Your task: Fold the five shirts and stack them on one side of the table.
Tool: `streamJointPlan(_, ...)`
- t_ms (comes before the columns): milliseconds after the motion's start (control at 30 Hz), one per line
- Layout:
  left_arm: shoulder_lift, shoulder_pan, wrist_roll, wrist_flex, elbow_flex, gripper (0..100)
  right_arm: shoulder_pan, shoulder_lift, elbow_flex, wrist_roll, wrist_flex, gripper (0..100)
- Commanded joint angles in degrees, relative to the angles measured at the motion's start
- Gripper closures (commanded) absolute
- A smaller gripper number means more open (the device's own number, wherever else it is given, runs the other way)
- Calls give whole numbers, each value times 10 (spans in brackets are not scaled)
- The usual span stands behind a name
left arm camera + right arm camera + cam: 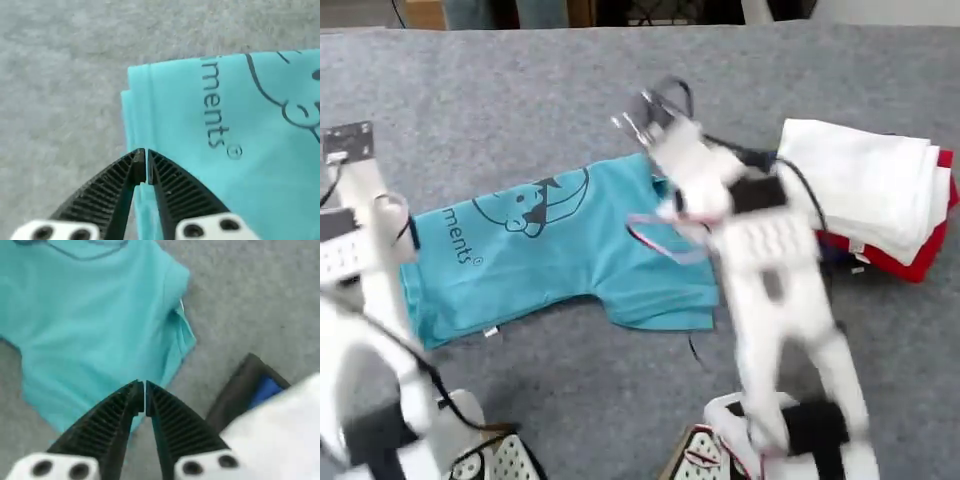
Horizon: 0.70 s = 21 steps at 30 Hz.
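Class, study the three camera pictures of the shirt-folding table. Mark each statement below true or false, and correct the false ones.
1. The teal shirt lies spread out on the table. True.
2. A white shirt tops the folded stack. True.
3. The folded stack rests on the teal shirt. False: it lies on the table beside it, apart from it.
4. The left hand has its jaws wide open. False: they are shut, above the teal shirt's edge.
5. The table is bare wood. False: its surface is a grey, felt-like covering.
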Motion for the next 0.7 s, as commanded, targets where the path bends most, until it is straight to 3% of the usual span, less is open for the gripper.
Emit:
streamJointPlan(0,80,8,29,-94,-32,961,-22,185,-183,-37,13,983)
streamJointPlan(300,237,22,58,-263,-34,973,32,609,-571,-97,63,984)
streamJointPlan(433,251,5,127,-269,-44,970,67,749,-749,-97,69,984)
streamJointPlan(667,249,2,129,-271,-35,971,103,899,-1044,-93,135,984)
